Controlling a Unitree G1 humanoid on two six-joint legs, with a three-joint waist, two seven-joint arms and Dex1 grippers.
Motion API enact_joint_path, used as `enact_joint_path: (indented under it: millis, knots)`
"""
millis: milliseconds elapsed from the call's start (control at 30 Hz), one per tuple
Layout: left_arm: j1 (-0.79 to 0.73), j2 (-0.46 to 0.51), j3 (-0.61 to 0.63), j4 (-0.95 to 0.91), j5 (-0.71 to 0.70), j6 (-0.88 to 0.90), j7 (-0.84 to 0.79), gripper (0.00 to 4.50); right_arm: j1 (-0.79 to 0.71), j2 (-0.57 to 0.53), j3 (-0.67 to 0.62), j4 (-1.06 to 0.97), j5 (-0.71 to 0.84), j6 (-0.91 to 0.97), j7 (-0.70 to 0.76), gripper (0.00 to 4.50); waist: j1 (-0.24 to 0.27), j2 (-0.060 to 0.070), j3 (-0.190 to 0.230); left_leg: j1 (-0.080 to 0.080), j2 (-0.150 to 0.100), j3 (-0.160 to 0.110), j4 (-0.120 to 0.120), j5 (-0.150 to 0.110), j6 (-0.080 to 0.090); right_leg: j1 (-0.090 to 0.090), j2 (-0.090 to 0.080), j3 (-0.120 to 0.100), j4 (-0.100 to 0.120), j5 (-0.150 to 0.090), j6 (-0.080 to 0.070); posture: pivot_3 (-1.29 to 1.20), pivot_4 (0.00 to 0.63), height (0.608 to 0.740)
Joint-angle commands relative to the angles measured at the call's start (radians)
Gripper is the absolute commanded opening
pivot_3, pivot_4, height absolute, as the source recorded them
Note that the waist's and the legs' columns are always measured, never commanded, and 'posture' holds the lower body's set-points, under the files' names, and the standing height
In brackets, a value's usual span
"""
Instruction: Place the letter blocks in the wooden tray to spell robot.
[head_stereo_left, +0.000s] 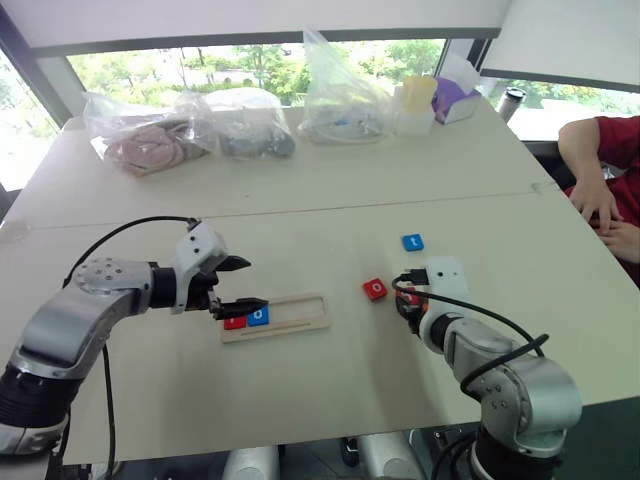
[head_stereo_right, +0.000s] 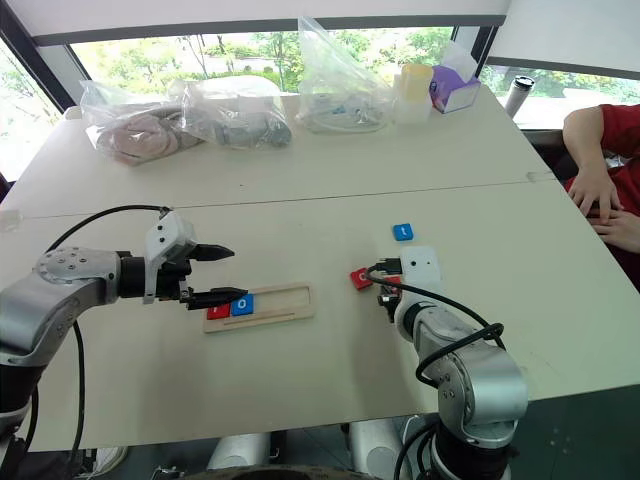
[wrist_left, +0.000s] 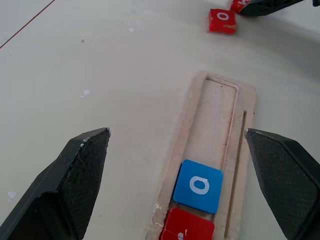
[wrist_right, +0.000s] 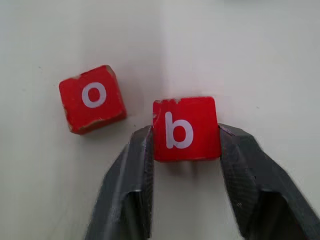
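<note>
The wooden tray lies in the middle of the table. A red r block and a blue o block sit in its left end. My left gripper hovers open over that end, one finger on each side of the tray. To the right of the tray a red o block lies on the table, with a blue t block farther back. Beside the red o, my right gripper has its fingers pressed against both sides of a red b block.
Clear plastic bags with soft items, a yellow cup and a purple tissue box line the far edge. A person's hands and red sleeve rest at the table's right edge. A seam crosses the tabletop.
</note>
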Motion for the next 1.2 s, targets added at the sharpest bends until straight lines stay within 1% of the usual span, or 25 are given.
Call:
enact_joint_path:
  millis: [33,67,100,167,200,233,267,300,333,400,433,467,533,600,667,733,800,967,1067,1200]
  knots:
    - [-0.023,0.007,0.005,-0.009,0.006,-0.015,-0.012,4.50,0.005,0.006,0.015,-0.039,-0.009,0.007,-0.018,3.68,0.000,0.000,0.000,0.000,0.000,0.000,0.000,0.000,0.000,0.000,0.000,0.000,0.000,0.000,0.000,0.00,0.150,0.740]
    - [-0.020,0.010,0.008,-0.009,0.005,-0.014,-0.015,4.50,-0.005,-0.019,0.000,-0.055,-0.004,0.007,-0.006,4.11,0.000,0.000,0.000,0.000,0.000,0.000,0.000,0.000,0.000,0.000,0.000,0.000,0.000,0.000,0.000,0.00,0.150,0.740]
    - [-0.018,0.013,0.011,-0.007,0.006,-0.014,-0.019,4.50,-0.014,-0.036,-0.008,-0.068,-0.002,0.007,0.001,4.11,0.000,0.000,0.000,0.000,0.000,0.000,0.000,0.000,0.000,0.000,-0.001,0.000,-0.001,0.000,0.000,0.00,0.150,0.740]
    - [-0.009,0.032,0.017,-0.012,0.001,-0.014,-0.044,4.50,-0.064,-0.187,-0.049,-0.122,0.053,0.007,0.105,4.11,0.001,0.001,0.001,0.000,-0.001,0.000,0.000,0.000,0.000,0.000,-0.002,0.000,-0.001,0.000,0.001,0.00,0.150,0.740]
    - [-0.006,0.040,0.019,-0.012,-0.002,-0.016,-0.057,4.50,-0.085,-0.242,-0.061,-0.139,0.076,0.007,0.147,4.11,0.001,0.001,0.001,-0.001,-0.002,0.000,0.001,0.000,0.000,0.000,-0.002,0.000,-0.001,0.000,0.001,0.00,0.150,0.740]
    - [-0.005,0.048,0.026,-0.018,-0.019,-0.011,-0.078,4.50,-0.109,-0.287,-0.103,-0.142,0.122,-0.014,0.227,4.11,0.001,0.001,0.001,-0.001,-0.002,0.002,0.001,0.000,0.000,0.000,-0.003,0.001,-0.001,0.000,0.001,0.00,0.150,0.740]
    - [-0.004,0.052,0.032,-0.021,-0.030,-0.010,-0.092,4.50,-0.123,-0.307,-0.131,-0.140,0.152,-0.028,0.277,4.11,0.000,0.000,0.001,-0.001,-0.002,0.002,0.001,0.000,0.000,0.000,-0.004,0.001,-0.001,0.000,0.001,0.00,0.150,0.740]
    - [-0.006,0.058,0.039,-0.028,-0.052,0.003,-0.111,4.50,-0.106,-0.380,-0.148,-0.132,0.223,-0.064,0.392,4.11,0.000,0.000,0.000,0.000,-0.002,0.002,0.002,0.000,0.000,0.001,-0.003,0.001,-0.002,0.000,0.001,0.00,0.150,0.740]
    - [-0.008,0.065,0.042,-0.038,-0.071,0.013,-0.128,4.50,-0.075,-0.453,-0.166,-0.123,0.287,-0.141,0.518,4.11,0.000,0.000,0.000,0.000,-0.002,0.001,0.001,0.000,0.000,0.001,-0.002,0.001,-0.002,0.000,0.001,0.00,0.150,0.740]
    - [-0.009,0.080,0.042,-0.063,-0.097,0.031,-0.150,4.50,0.015,-0.587,-0.187,-0.080,0.360,-0.311,0.727,4.11,0.005,0.000,0.001,0.000,-0.001,-0.001,-0.002,0.000,0.000,0.001,-0.001,-0.001,-0.002,-0.002,0.003,0.00,0.150,0.740]
    - [-0.006,0.090,0.043,-0.087,-0.115,0.046,-0.159,4.50,0.082,-0.654,-0.185,-0.024,0.358,-0.443,0.837,4.11,0.006,0.000,0.001,0.000,-0.001,-0.002,-0.002,-0.001,0.001,0.001,-0.001,-0.002,-0.002,-0.002,0.004,0.00,0.150,0.740]
    - [-0.001,0.099,0.044,-0.109,-0.128,0.057,-0.163,4.50,0.134,-0.710,-0.171,0.045,0.337,-0.563,0.917,4.11,0.005,0.000,0.001,0.000,-0.001,-0.002,-0.002,-0.001,0.002,0.002,-0.001,-0.002,-0.002,-0.003,0.005,0.00,0.150,0.740]
    - [0.010,0.114,0.051,-0.146,-0.150,0.076,-0.164,4.50,0.194,-0.791,-0.121,0.208,0.267,-0.824,1.039,4.11,0.002,-0.001,0.001,0.000,-0.002,0.000,-0.001,-0.002,0.004,0.002,-0.002,-0.001,-0.002,-0.004,0.006,0.00,0.150,0.740]
    - [0.017,0.123,0.063,-0.168,-0.167,0.091,-0.155,4.50,0.177,-0.819,-0.069,0.373,0.205,-1.036,1.099,4.11,-0.004,-0.002,0.001,0.001,-0.002,0.003,0.001,-0.002,0.004,0.003,-0.002,0.002,-0.003,-0.004,0.006,0.00,0.150,0.740]
    - [0.024,0.128,0.078,-0.184,-0.179,0.107,-0.142,4.50,0.126,-0.819,-0.025,0.531,0.164,-1.205,1.148,4.11,-0.009,-0.002,0.002,0.001,-0.002,0.005,0.003,-0.002,0.004,0.004,-0.002,0.003,-0.003,-0.003,0.005,0.00,0.150,0.740]
    - [0.048,0.140,0.103,-0.198,-0.187,0.120,-0.127,4.50,0.041,-0.817,0.040,0.712,0.092,-1.388,1.187,4.11,-0.012,-0.002,0.002,0.002,-0.002,0.005,0.004,-0.002,0.004,0.004,-0.002,0.003,-0.002,-0.003,0.005,0.00,0.150,0.740]
    - [0.079,0.152,0.133,-0.216,-0.197,0.133,-0.114,4.50,-0.046,-0.805,0.083,0.871,0.052,-1.519,1.220,4.11,-0.013,-0.001,0.003,0.002,-0.002,0.005,0.006,-0.002,0.003,0.004,-0.001,0.003,-0.001,-0.003,0.004,0.00,0.150,0.740]
    - [0.144,0.171,0.194,-0.256,-0.221,0.153,-0.091,4.50,-0.209,-0.769,0.149,1.145,0.022,-1.699,1.313,4.11,-0.013,-0.001,0.003,0.002,-0.002,0.004,0.006,-0.002,0.003,0.004,-0.001,0.004,0.001,-0.001,0.005,0.00,0.150,0.740]
    - [0.161,0.176,0.211,-0.265,-0.231,0.159,-0.082,4.50,-0.277,-0.739,0.182,1.245,0.013,-1.755,1.359,4.11,-0.004,-0.001,0.003,0.001,-0.002,0.003,0.006,-0.002,0.003,0.004,-0.001,0.004,0.001,0.000,0.006,0.00,0.150,0.740]
    - [0.181,0.185,0.223,-0.269,-0.231,0.157,-0.075,4.50,-0.326,-0.711,0.214,1.341,-0.001,-1.809,1.415,4.11,0.001,-0.001,0.003,0.002,-0.002,0.004,0.006,-0.002,0.003,0.004,-0.001,0.004,0.001,0.002,0.002,0.00,0.150,0.740]
